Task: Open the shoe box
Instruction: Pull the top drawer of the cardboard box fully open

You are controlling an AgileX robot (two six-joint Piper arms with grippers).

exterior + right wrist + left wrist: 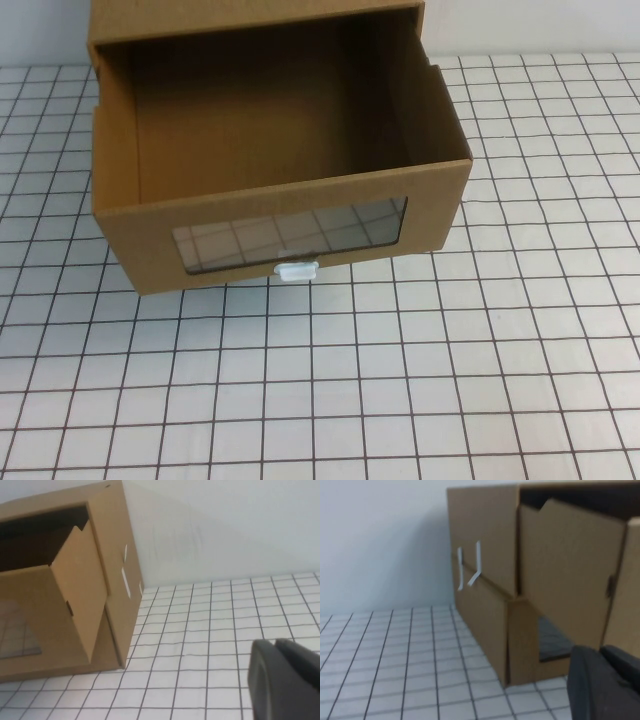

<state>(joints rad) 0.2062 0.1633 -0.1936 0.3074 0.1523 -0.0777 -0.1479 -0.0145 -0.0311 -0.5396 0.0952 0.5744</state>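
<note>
Covering the whole scene is a white tabletop ruled with a black grid [420, 380], and behind it, at the far side, rises a plain white wall [380, 540].

On the far half of the table, a little left of centre, sits the brown cardboard shoe box [130, 180], built as a drawer inside an outer sleeve. The brown cardboard outer sleeve [250, 18] lies at the far edge against the wall. The brown cardboard drawer [440, 150] projects from it toward the near side, its top open to the camera, so the brown inner walls and floor show.

The drawer's near front panel carries a wide clear plastic window [290, 235], in which the grid is reflected. Just below the window, at the middle of the panel's lower edge, sits a small white plastic pull tab [297, 270].

On the sleeve's left side two thin white strips [470, 570] stand side by side.

The dark grey left gripper [600, 652] hangs to the left of the box, near it but apart, its fingers pressed together on nothing. The dark grey right gripper [275, 642] hangs to the right of the box, well apart over the grid, also closed and empty.
</note>
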